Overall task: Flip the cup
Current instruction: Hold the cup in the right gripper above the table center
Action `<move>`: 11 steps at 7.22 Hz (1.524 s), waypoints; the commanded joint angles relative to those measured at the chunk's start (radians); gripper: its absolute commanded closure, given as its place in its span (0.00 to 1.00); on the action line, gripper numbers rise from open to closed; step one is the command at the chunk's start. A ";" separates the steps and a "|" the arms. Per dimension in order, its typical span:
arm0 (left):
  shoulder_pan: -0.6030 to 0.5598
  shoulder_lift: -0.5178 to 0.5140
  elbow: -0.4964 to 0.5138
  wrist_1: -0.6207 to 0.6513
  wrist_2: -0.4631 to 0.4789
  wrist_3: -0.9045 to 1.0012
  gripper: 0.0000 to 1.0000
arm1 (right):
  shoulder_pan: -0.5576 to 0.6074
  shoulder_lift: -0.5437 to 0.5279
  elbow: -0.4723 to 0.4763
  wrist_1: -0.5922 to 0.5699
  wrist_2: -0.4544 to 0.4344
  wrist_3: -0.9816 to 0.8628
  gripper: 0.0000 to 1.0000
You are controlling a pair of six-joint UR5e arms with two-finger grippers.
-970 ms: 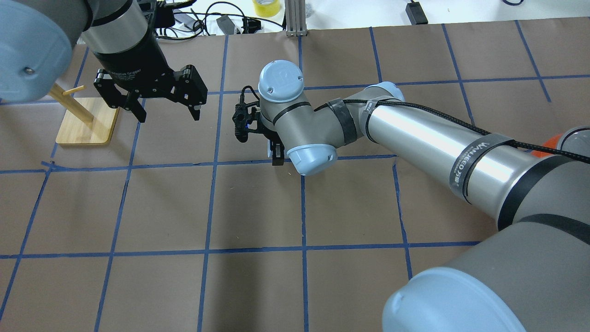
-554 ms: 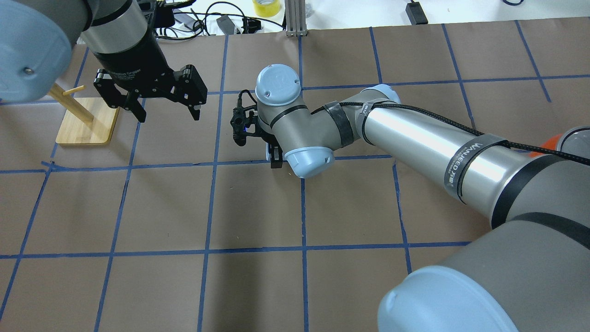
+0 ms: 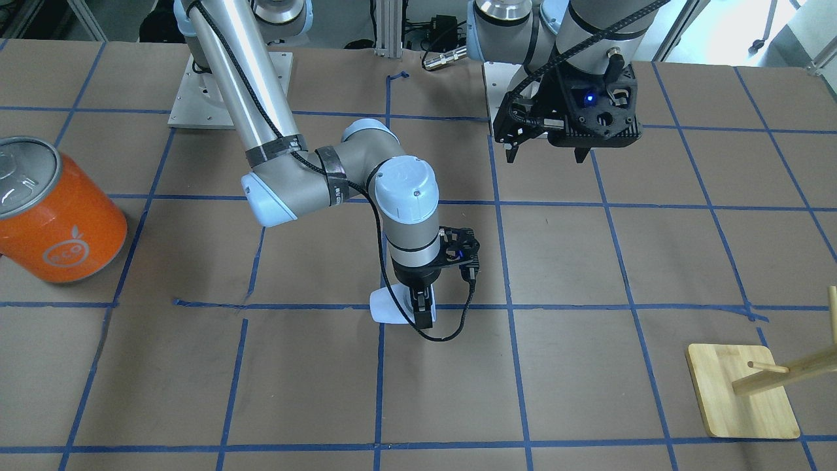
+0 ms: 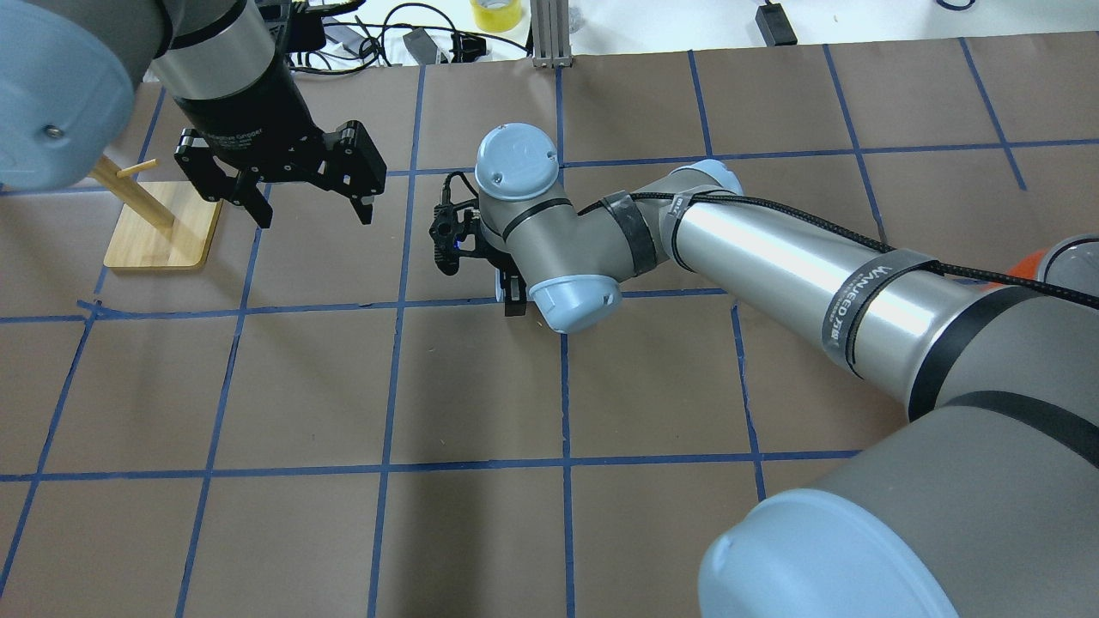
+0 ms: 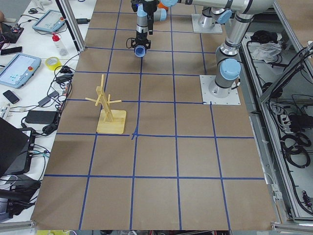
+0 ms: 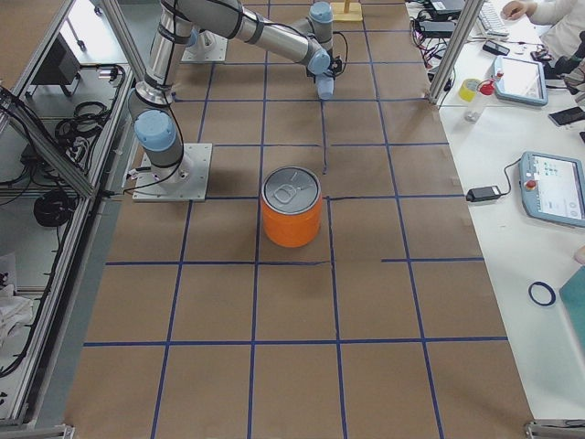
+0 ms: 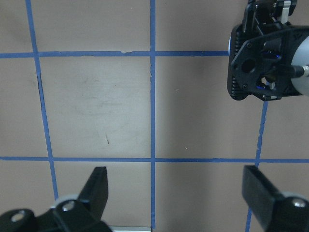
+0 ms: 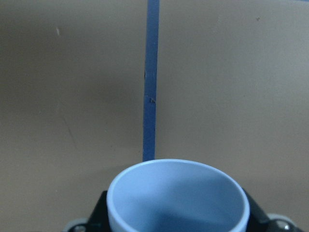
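Note:
The pale blue-white cup [image 3: 386, 306] is held tilted on its side, low over the table's middle. My right gripper [image 3: 420, 313] points down and is shut on the cup. In the right wrist view the cup's open mouth [image 8: 177, 198] fills the bottom, over a blue tape line. In the overhead view my right wrist hides almost all of the cup, and only a finger of the right gripper [image 4: 513, 300] shows. I cannot tell whether the cup touches the table. My left gripper [image 4: 313, 206] hangs open and empty above the table, to the cup's left; it also shows in the front-facing view [image 3: 546, 154].
A large orange can [image 3: 55, 216] with a silver lid stands on the robot's right side. A wooden peg stand [image 4: 159, 225] stands at the robot's far left. Brown paper with a blue tape grid [image 4: 386, 386] covers the table. Cables and tape lie past the far edge.
My right wrist has shifted slightly left and toward the robot with the cup in it. The left arm has not moved.

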 commanded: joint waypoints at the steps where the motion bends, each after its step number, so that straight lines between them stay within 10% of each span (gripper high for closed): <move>1: 0.000 0.001 0.000 0.000 0.000 0.000 0.00 | 0.012 0.000 0.000 -0.001 0.000 0.037 1.00; 7: 0.000 0.001 0.000 0.000 0.000 0.000 0.00 | 0.014 0.014 -0.001 -0.028 0.001 -0.002 0.91; 8: 0.000 0.001 0.000 0.000 0.000 0.000 0.00 | 0.014 0.015 0.000 -0.048 0.003 -0.022 0.57; 10: 0.000 0.001 0.000 0.000 0.000 0.000 0.00 | 0.023 0.017 0.002 -0.050 0.003 -0.021 0.30; 11: 0.000 0.001 0.000 0.000 0.000 0.000 0.00 | 0.023 0.021 0.002 -0.048 0.018 -0.007 0.00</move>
